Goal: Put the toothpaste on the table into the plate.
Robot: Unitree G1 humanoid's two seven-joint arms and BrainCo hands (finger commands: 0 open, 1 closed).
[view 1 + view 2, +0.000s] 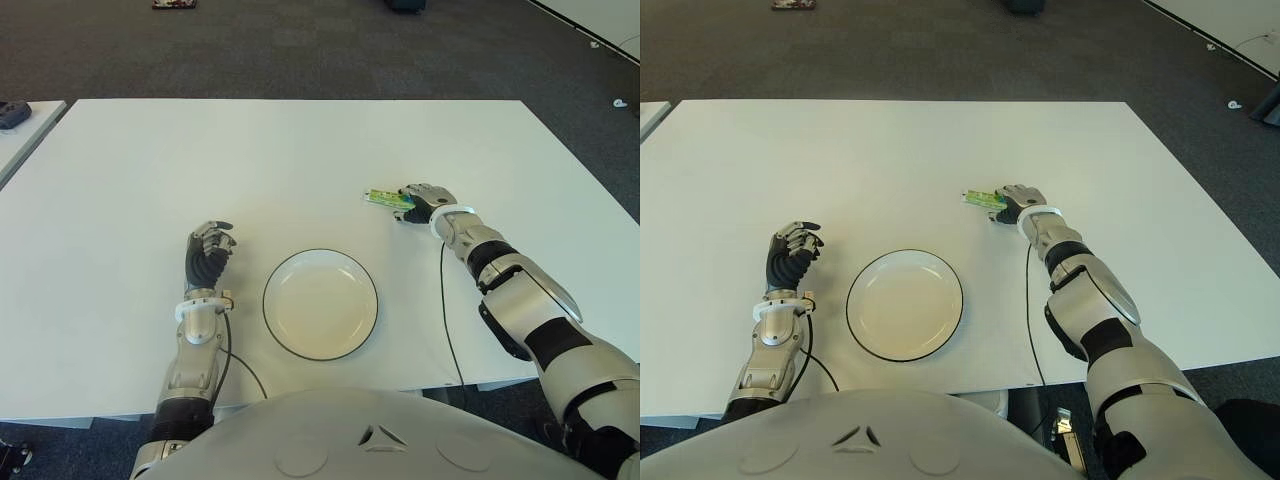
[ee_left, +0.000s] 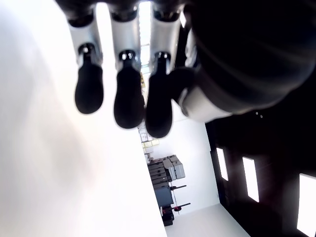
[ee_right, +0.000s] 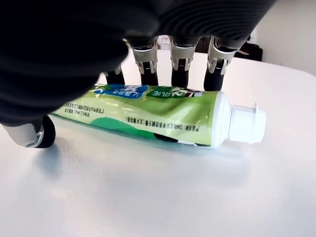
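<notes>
White laminate, smooth and matte: that was the table (image 1: 300, 150), with dark carpet beyond its far edge. In the eye views, a round cream plate with a thin black rim (image 1: 320, 304) sat near the front edge, nothing in it. The left hand (image 1: 207, 255) showed just left of the plate, black fingers curled and holding nothing. Off to the right and farther back, the right hand (image 1: 425, 202) was down over a green and white plastic toothpaste tube (image 1: 387, 200) lying flat on the table, well apart from the plate.

In the left wrist view, three glossy black fingertips (image 2: 127, 98) hung bent over the pale tabletop, holding nothing.

In the right wrist view, the tube lay on its side, soft and slightly creased, with a ribbed white screw cap (image 3: 245, 123). "DARLIE" read along its label. Four metal-jointed fingers (image 3: 180, 61) reached down behind it, the thumb sat near its crimped end; the grip was not closed.
</notes>
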